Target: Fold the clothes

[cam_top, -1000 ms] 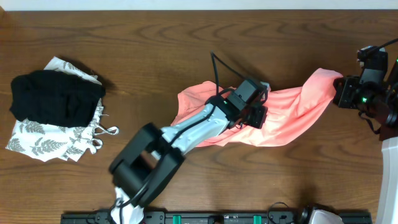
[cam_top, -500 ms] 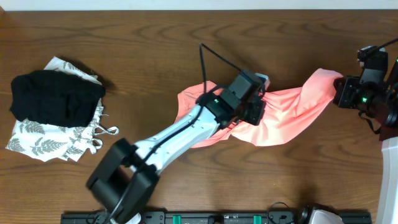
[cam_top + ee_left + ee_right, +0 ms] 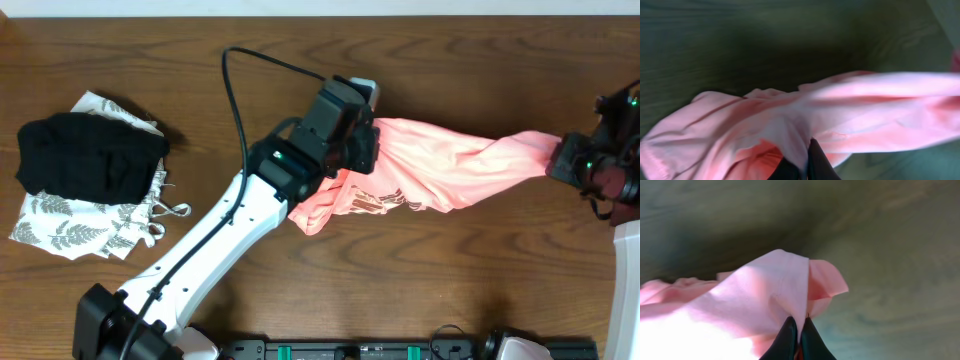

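The salmon-pink T-shirt (image 3: 440, 170) hangs stretched in a twisted band between my two grippers above the brown table, bronze lettering showing on its lower left part. My left gripper (image 3: 360, 150) is shut on the shirt's left end; in the left wrist view (image 3: 805, 157) its black fingers pinch a fold of the pink fabric (image 3: 790, 120). My right gripper (image 3: 562, 158) is shut on the shirt's right end near the table's right edge; in the right wrist view (image 3: 796, 332) the fingers clamp a thin edge of the cloth (image 3: 775, 295).
A folded black garment (image 3: 90, 155) lies on a white garment with grey leaf print (image 3: 80, 225) at the far left. The left arm (image 3: 220, 250) reaches diagonally across the table's middle from the front edge.
My left gripper has moved left and back with the shirt, and my right gripper has shifted slightly right. The shirt has been pulled from a shorter band into a longer one.
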